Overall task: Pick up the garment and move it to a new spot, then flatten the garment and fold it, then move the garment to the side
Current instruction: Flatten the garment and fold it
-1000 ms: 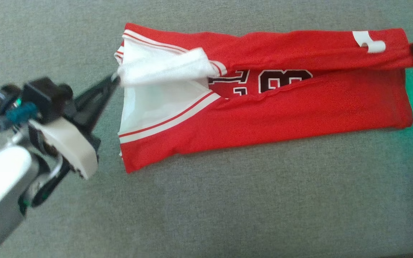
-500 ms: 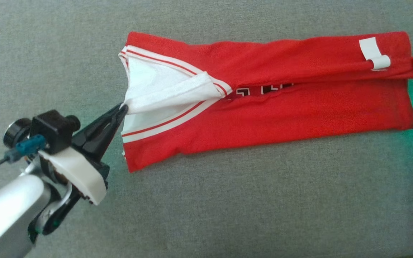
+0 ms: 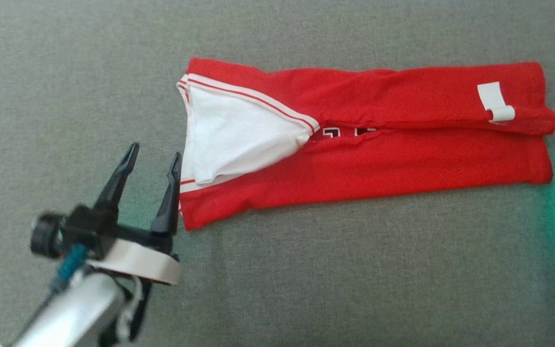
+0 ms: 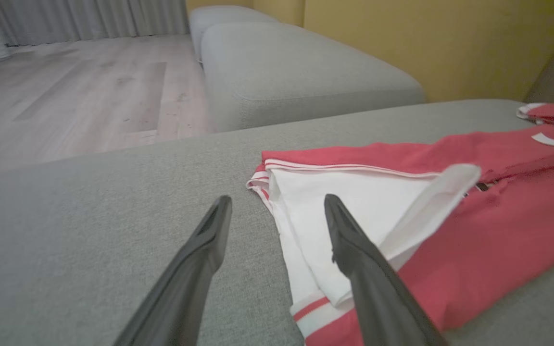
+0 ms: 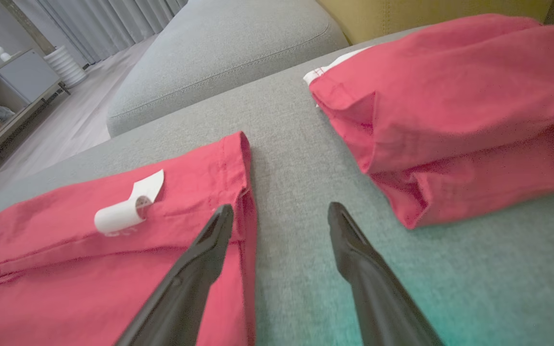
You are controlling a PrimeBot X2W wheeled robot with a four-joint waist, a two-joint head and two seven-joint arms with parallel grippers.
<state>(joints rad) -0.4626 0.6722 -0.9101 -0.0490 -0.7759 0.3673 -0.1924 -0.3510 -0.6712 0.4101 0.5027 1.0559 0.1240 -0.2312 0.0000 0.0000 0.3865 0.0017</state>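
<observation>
The left gripper (image 3: pixel 156 150) — jaws open, empty — stood just beside the white-trimmed end of the red jersey (image 3: pixel 378 159). The right gripper (image 5: pixel 281 207), jaws open, stood at the opposite hem. The jersey lay folded lengthwise on the grey sofa cushion (image 3: pixel 306 270); another red garment (image 5: pixel 450 96) lay beyond.

The garment (image 3: pixel 403 159) is soft, matt red cloth, and its white panel (image 3: pixel 229 130) at the left end is equally matt. The curled white tag (image 3: pixel 494 101) near the right end may be cloth or paper. The grey cushion (image 3: pixel 306 289) beneath is coarse woven upholstery. The left gripper (image 3: pixel 156 150) has dark matt plastic fingers, and its forearm (image 3: pixel 75 313) is glossy silver. The far floor (image 4: pixel 65 96) is pale, smooth wood
</observation>
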